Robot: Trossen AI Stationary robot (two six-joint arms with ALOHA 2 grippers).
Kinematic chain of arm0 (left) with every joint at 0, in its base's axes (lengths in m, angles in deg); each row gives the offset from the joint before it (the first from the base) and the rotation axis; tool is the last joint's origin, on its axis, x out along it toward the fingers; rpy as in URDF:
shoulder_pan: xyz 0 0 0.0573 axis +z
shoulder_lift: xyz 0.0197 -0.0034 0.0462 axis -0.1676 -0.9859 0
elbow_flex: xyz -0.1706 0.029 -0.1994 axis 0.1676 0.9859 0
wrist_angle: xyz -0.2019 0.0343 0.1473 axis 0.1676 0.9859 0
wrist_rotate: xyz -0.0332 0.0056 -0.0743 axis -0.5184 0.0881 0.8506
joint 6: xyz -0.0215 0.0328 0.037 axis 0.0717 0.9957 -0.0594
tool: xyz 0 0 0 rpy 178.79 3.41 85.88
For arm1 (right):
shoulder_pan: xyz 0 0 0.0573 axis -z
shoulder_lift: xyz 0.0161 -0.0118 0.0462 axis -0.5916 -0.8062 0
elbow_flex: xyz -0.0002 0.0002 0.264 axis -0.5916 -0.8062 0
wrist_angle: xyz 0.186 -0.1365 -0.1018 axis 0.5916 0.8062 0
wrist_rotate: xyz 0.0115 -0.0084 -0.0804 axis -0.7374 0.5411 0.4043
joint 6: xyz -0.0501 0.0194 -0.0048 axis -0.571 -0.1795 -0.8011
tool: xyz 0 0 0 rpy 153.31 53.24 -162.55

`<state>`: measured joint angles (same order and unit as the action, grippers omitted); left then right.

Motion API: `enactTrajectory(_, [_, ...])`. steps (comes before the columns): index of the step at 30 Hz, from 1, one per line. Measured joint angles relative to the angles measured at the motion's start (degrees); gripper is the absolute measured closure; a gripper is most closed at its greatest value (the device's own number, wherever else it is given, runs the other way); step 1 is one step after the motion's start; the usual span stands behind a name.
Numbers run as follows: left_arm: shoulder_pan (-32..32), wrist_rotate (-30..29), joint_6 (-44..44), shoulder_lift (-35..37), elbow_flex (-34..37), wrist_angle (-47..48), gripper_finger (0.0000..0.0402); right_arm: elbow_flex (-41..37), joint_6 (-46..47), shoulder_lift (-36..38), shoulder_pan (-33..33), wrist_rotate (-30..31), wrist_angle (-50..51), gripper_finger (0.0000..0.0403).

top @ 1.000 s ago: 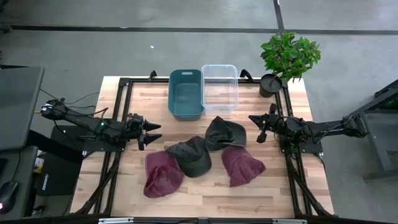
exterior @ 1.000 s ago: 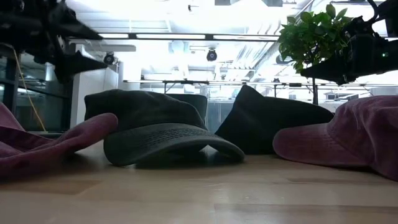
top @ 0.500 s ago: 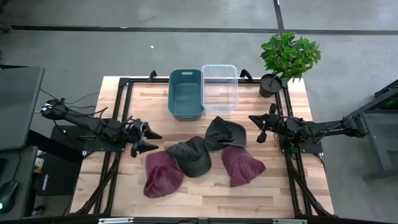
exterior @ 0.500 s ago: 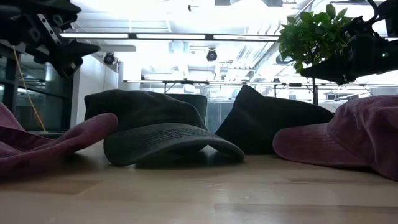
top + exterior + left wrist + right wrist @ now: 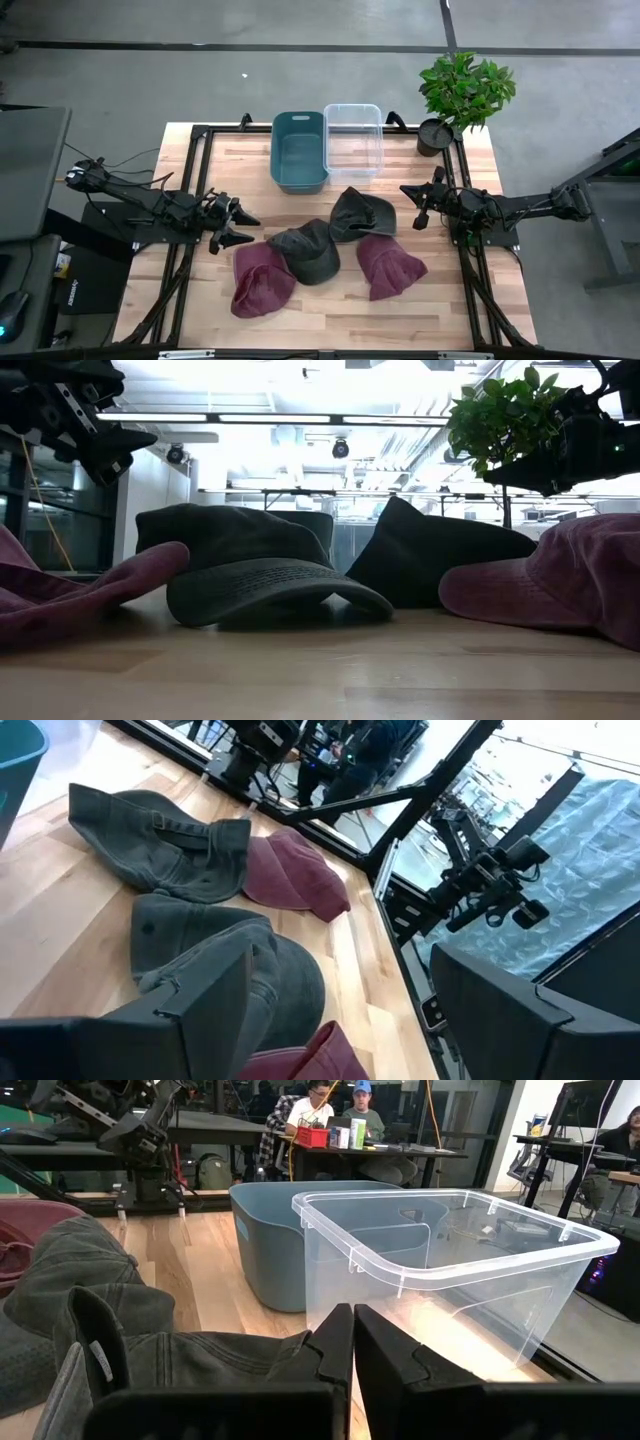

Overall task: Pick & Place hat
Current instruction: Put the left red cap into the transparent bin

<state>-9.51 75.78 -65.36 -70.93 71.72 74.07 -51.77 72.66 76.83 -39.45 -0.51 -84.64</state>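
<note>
left gripper (image 5: 240, 228) fingers spread wide, holding nothing, just beside the maroon cap (image 5: 262, 278). right gripper (image 5: 417, 206) pressed closed, empty, near the dark green cap (image 5: 359, 213).

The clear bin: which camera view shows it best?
The right wrist view: the clear bin fills it, rim and walls plain. The high view shows it small beside the teal bin. The other views miss it.
</note>
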Motion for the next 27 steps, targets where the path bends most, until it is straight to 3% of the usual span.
enactTrajectory(6, [0.0, 1.7, -3.9, 0.0, 0.0, 0.0, 0.0110, 0.0, 0.0, 0.0, 0.0, 0.0, 0.0, 0.0397])
enactTrajectory(15, [0.0, 10.6, -6.1, 0.0, -0.4, 0.0, 0.0110, 0.0, 0.0, 0.0, 0.0, 0.0, 0.0, 0.0396])
enactTrajectory(23, [0.0, 11.3, -19.3, 0.0, -6.2, 7.1, 0.0110, 0.0, 0.0, 0.0, 0.0, 0.0, 0.0, 0.0395])
enactTrajectory(27, [0.0, 11.7, -20.9, 0.0, -10.2, 9.6, 0.0110, 0.0, 0.0, 0.0, 0.0, 0.0, 0.0, 0.0395])
